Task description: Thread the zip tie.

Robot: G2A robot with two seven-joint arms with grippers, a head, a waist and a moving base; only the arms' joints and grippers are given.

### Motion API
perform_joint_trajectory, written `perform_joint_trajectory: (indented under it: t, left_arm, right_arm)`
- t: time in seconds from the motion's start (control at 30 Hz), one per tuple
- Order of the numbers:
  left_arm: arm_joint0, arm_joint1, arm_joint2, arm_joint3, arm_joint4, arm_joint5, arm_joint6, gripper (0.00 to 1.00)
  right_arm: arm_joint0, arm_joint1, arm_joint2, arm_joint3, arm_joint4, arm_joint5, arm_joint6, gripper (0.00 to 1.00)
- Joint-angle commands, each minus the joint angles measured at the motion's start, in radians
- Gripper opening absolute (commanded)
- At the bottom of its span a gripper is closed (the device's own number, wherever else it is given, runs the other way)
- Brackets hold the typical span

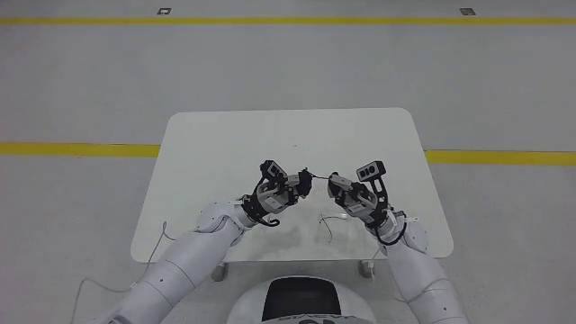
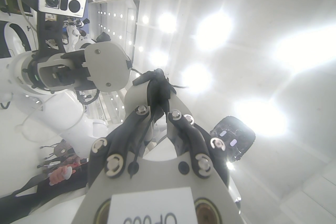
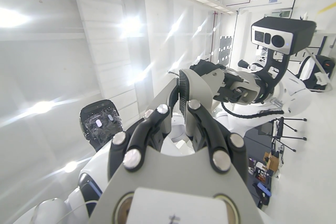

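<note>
Grey floor (image 1: 90,81) with yellow stripes (image 1: 288,21) surrounds your white bench (image 1: 225,144). Above the bench's near half, your left claw (image 1: 290,183) and right claw (image 1: 337,184) face each other, close but apart, both lifted off the surface. Your left claw is clamped tight on the bunched black end of the zip tie (image 1: 311,177). Its thin strap crosses the gap to your right claw, whose fingers are pressed together on it. A thin loose strand (image 1: 328,223) lies on the bench near its near edge.

Robotics lab hall: yellow floor lines (image 1: 288,21), ceiling lights (image 2: 214,25).
</note>
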Motion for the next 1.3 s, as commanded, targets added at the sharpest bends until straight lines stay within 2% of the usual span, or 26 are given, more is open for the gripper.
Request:
perform_joint_trajectory:
  t: [0.0,1.27]
  left_arm:
    - [0.000,0.000,0.000,0.000,0.000,0.000,0.000,0.00]
    - [0.000,0.000,0.000,0.000,0.000,0.000,0.000,0.00]
  right_arm:
    - [-0.001,0.000,0.003,-0.001,0.000,0.000,-0.001,0.00]
    - [-0.015,0.005,0.047,-0.020,0.001,0.000,-0.002,0.00]
